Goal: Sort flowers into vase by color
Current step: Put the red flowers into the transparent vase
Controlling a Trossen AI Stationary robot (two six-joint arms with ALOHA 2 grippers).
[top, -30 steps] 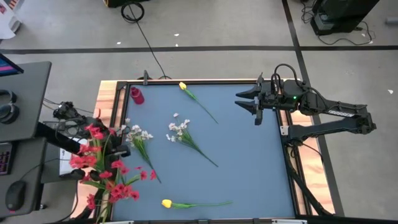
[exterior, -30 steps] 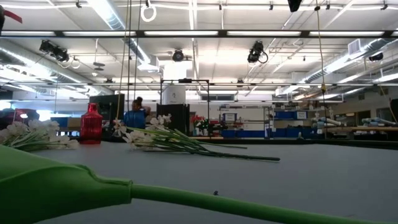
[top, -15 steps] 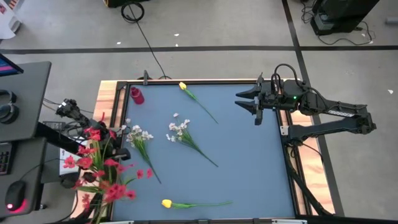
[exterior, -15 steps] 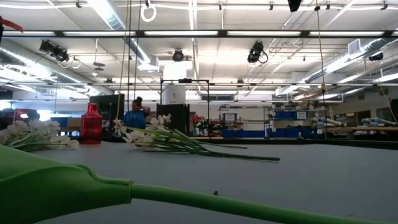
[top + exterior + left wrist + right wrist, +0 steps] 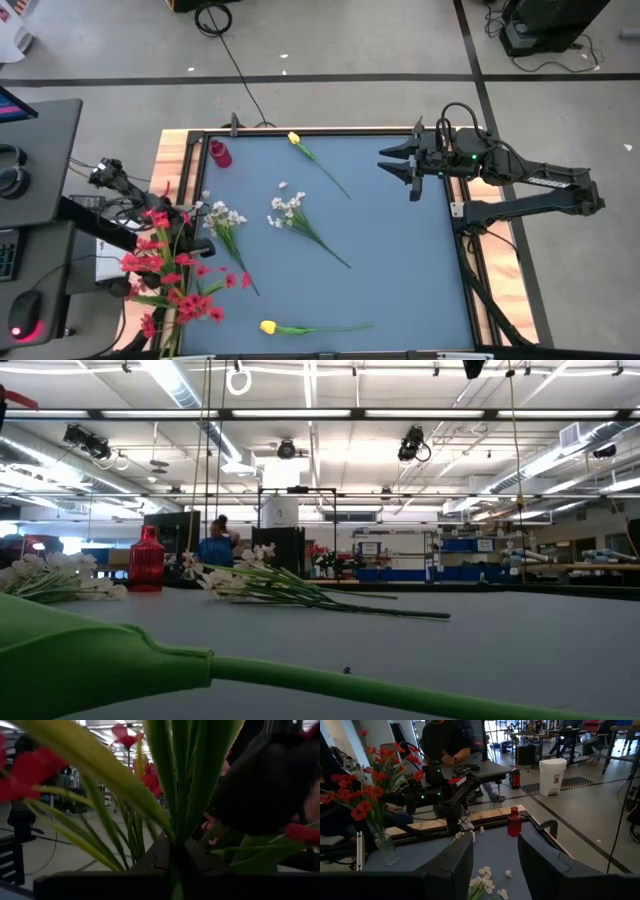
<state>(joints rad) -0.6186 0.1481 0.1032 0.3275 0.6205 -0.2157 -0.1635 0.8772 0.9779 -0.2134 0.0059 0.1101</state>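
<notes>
High view shows the blue-grey table top (image 5: pixel 400 270) framed in black, with most of the sorting, by my reading, not yet done. The largest thing in play is the big bunch of red-blossomed, green-stemmed flowers (image 5: pixel 165 275) at the table's left edge, clamped in the left gripper (image 5: pixel 172 865): the left wrist view shows the green stems pinched between its closed fingers. In the right wrist view this red bunch seems to stand in a clear glass vase (image 5: pixel 386 849) just inside the left edge, though that is hard to confirm.

The right arm waits at the far right edge, its right gripper (image 5: pixel 398 165) spread open and empty above the table.

Still lying loose on the table are two sprays of small white blossoms (image 5: pixel 290 215), (image 5: pixel 225 222), the latter beside the red bunch, and two yellow tulips, one near the far edge (image 5: pixel 296 141) and one near the front edge (image 5: pixel 270 327).

The small pinkish-red vase (image 5: pixel 219 153) stands upright at the far left corner, with nothing in it.
</notes>
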